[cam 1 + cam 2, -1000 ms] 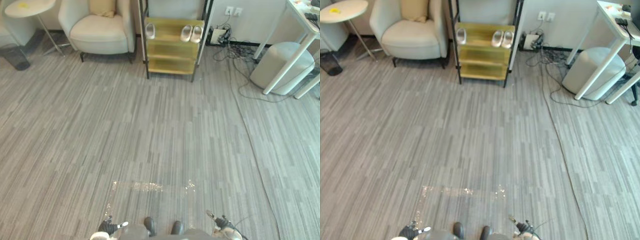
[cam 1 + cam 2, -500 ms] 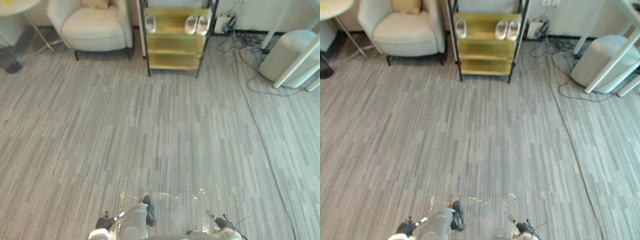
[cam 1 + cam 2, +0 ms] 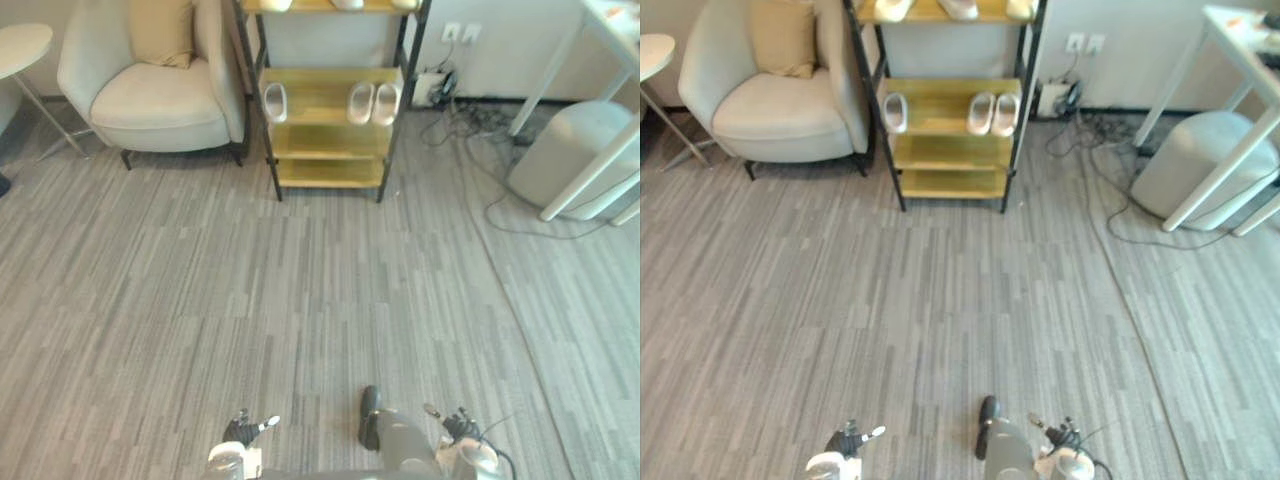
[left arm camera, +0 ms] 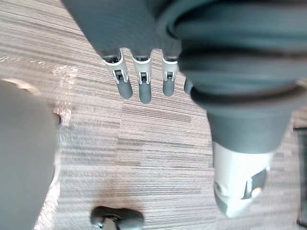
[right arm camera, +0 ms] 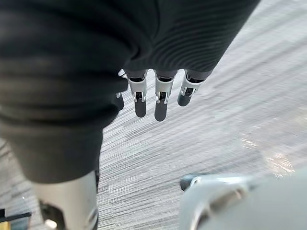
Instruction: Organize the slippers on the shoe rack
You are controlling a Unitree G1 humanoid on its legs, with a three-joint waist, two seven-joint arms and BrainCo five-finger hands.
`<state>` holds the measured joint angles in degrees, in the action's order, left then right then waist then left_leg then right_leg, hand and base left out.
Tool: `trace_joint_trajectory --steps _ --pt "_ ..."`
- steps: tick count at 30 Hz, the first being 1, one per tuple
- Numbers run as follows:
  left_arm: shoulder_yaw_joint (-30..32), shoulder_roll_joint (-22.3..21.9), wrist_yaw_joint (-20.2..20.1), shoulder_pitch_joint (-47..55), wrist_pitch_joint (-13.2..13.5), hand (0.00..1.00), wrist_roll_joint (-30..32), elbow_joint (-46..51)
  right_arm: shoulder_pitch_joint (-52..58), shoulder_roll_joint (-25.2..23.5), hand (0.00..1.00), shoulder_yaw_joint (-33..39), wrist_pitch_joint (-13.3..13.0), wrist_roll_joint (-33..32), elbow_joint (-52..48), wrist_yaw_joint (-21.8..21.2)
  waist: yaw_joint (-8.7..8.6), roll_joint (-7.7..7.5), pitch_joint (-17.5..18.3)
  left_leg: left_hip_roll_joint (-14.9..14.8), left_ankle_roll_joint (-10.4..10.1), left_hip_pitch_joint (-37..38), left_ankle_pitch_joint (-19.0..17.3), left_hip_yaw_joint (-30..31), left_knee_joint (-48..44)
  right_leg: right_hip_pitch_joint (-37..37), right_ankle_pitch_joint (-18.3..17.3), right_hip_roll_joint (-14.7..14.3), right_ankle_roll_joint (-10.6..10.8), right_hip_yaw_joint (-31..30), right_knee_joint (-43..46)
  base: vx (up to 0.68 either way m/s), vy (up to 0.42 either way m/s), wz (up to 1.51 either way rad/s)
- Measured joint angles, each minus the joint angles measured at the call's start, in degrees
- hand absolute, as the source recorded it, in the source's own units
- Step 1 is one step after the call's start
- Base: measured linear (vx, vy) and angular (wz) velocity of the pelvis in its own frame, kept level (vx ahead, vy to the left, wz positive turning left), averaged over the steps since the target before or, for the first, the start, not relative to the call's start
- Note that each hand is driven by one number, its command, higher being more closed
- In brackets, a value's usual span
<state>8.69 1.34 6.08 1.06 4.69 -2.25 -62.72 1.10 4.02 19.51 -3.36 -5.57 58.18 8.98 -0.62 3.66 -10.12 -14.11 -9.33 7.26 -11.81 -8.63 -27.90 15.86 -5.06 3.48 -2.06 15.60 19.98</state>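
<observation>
We look along our right hand from close in. Its dark ribbed cover spans the upper part of the view, and the silver fingers with their dark tips hang out from under it in a row, straight and slightly apart, with nothing between them. The thumb sits apart from them, also free. Past the fingertips we see the grey striped floor, with a bright patch of glare on it.

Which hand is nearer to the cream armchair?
Left. The left hand hangs low at the robot's left side, the side where the armchair stands far ahead; the right hand hangs on the opposite side, farther away.
</observation>
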Motion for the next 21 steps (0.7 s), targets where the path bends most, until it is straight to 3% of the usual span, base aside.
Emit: trace_joint_trajectory --steps 1,2,4,5,7,9,10,11,12,13,14,15,16,17,18,19,20,21 --pt "1.58 -0.19 -0.05 0.30 0.01 0.00 0.00 0.94 0.33 -0.22 0.00 -0.44 0.10 0.01 -0.07 -0.02 0.22 -0.04 -0.25 -1.62 0.86 -4.05 4.93 1.56 -10.35 -2.75 -1.20 -0.96 -0.35 0.15 -0.84 0.39 -0.241 0.05" --pt "2.27 -0.26 -0.06 0.77 0.14 0.00 -0.16 1.82 0.76 -0.48 0.00 -1.00 0.07 0.01 -0.44 0.00 0.71 -0.46 -0.78 -3.42 1.30 -7.45 5.29 1.67 -18.91 -5.52 -2.15 -1.80 -1.28 -0.12 -1.84 0.30 -0.142 -0.14" --pt "3.29 -0.42 -0.12 1.29 0.18 0.00 -0.15 4.28 1.54 -1.52 0.00 -1.84 0.02 -0.04 -1.06 0.00 1.28 -0.65 -1.08 -5.17 2.17 -13.35 1.95 -0.48 -29.62 -11.57 -4.48 -2.88 -2.50 -0.47 -3.69 0.36 -0.115 -0.24" --pt "3.11 -0.38 -0.14 1.53 0.36 0.00 -0.19 5.28 1.57 -2.22 0.00 -1.93 0.03 -0.15 -1.12 0.00 1.28 -0.76 -1.10 -5.09 2.61 -16.28 0.48 -2.57 -29.75 -14.18 -5.34 -3.20 -2.01 -0.83 -5.39 0.40 -0.100 -0.19" --pt "3.00 -0.65 -0.09 2.03 1.30 0.00 -0.24 6.04 1.60 -2.26 0.00 -1.78 0.07 -0.13 -1.10 -0.05 1.81 -0.80 -1.04 -4.15 3.63 -20.40 -1.39 -7.05 -22.69 -17.62 -5.69 -3.51 -1.04 -1.89 -8.80 0.33 -0.038 -0.25" --pt "2.57 -0.83 0.00 1.73 1.41 0.00 -0.23 6.53 1.37 -2.21 0.00 -1.68 0.14 -0.13 -0.79 0.03 2.81 -0.83 -0.98 -0.77 4.08 -22.53 -1.43 -9.32 -9.28 -19.60 -5.88 -3.21 -0.32 -3.25 -11.20 0.40 0.067 -0.32" --pt "2.53 -0.87 0.03 1.54 1.42 0.00 -0.21 6.33 1.36 -2.21 0.00 -1.58 0.19 -0.11 -0.45 0.04 3.13 -1.01 -0.98 2.73 4.07 -22.58 1.10 -9.17 2.90 -21.13 -6.25 -2.46 0.29 -3.79 -12.31 0.54 0.165 -0.35" --pt "2.54 -0.76 0.04 1.36 1.49 0.00 -0.25 6.01 1.30 -2.24 0.00 -1.55 0.18 -0.09 0.09 0.08 3.67 -1.32 -1.07 5.48 5.01 -21.98 6.94 -8.59 11.17 -22.30 -6.86 -1.57 1.45 -4.70 -12.87 0.57 0.193 -0.47" --pt "2.50 -0.56 0.07 1.41 1.63 0.00 -0.27 5.80 1.31 -2.30 0.00 -1.62 0.28 -0.08 0.81 0.07 4.36 -1.98 -0.70 7.15 4.99 -20.65 11.93 -8.20 14.52 -23.31 -7.17 -0.84 2.51 -5.94 -13.62 0.53 0.172 -0.46" --pt "1.64 -0.06 0.10 1.33 1.81 0.00 -0.24 5.11 1.04 -2.50 0.00 -1.62 0.43 0.01 1.75 0.07 4.59 -2.77 0.42 9.10 8.04 -19.08 15.20 -8.53 16.12 -24.67 -6.99 0.35 3.54 -7.44 -15.33 0.48 0.127 -0.31" --pt "1.24 0.35 0.09 1.14 1.86 0.00 -0.22 4.91 1.15 -2.86 0.00 -1.66 0.45 0.08 1.93 0.02 4.26 -3.27 0.52 9.43 8.57 -19.04 14.91 -9.13 15.50 -25.23 -6.47 0.99 4.19 -7.45 -16.27 0.59 0.154 -0.13" --pt "1.19 0.94 -0.10 0.90 2.04 0.00 -0.31 4.69 0.84 -3.57 0.00 -1.63 0.43 0.75 1.79 -0.09 3.91 -4.07 0.43 8.76 11.06 -20.48 11.36 -9.58 9.30 -27.11 -3.41 1.53 5.40 -8.54 -18.42 0.51 0.198 0.02" --pt "1.69 1.48 -0.25 0.50 2.48 0.00 -0.58 4.89 0.62 -3.88 0.00 -1.54 0.42 1.03 1.92 -0.04 4.46 -4.89 0.95 9.58 11.11 -24.45 6.98 -9.34 2.33 -27.62 -3.38 2.13 6.21 -10.17 -16.69 0.45 0.214 0.01" --pt "1.31 1.65 -0.21 0.53 2.41 0.00 -0.51 4.68 0.96 -3.80 0.00 -1.53 0.45 1.06 2.10 -0.05 4.38 -4.98 1.62 10.64 11.54 -24.10 6.65 -9.25 4.52 -27.42 -3.89 2.51 6.99 -10.37 -14.97 0.36 0.256 -0.16" --pt "-0.10 0.88 -0.41 1.38 2.23 0.00 -0.48 3.45 2.08 -2.33 0.00 -1.63 0.41 1.13 2.81 -0.05 4.23 -2.95 3.07 9.74 12.22 -22.25 6.09 -8.57 7.00 -23.33 -7.30 1.71 10.87 -11.52 -2.70 0.32 0.215 -0.11" --pt "-1.02 1.81 -0.34 1.29 2.05 0.00 -0.79 2.81 2.13 -2.59 0.00 -1.91 0.38 1.15 3.51 -0.25 3.82 -4.38 3.55 11.82 11.92 -19.62 4.20 -8.47 8.09 -17.64 -7.46 4.33 14.33 -12.01 11.96 0.33 0.195 -0.08" --pt "-1.96 2.44 -0.42 1.14 2.01 0.00 -0.73 2.44 2.15 -3.06 0.00 -1.70 0.44 0.78 3.40 -0.46 3.48 -5.01 3.40 12.76 11.20 -17.93 3.21 -8.31 8.70 -14.24 -6.38 5.39 15.89 -12.51 19.88 0.46 0.148 0.22" --pt "-2.73 3.07 -0.47 0.92 1.32 0.00 -0.72 2.15 1.84 -3.34 0.00 -1.61 0.28 0.98 2.79 -0.58 2.69 -5.52 2.98 13.98 10.94 -14.60 2.02 -8.07 9.80 -9.41 -7.27 6.66 13.82 -12.00 30.94 0.42 0.105 0.22"
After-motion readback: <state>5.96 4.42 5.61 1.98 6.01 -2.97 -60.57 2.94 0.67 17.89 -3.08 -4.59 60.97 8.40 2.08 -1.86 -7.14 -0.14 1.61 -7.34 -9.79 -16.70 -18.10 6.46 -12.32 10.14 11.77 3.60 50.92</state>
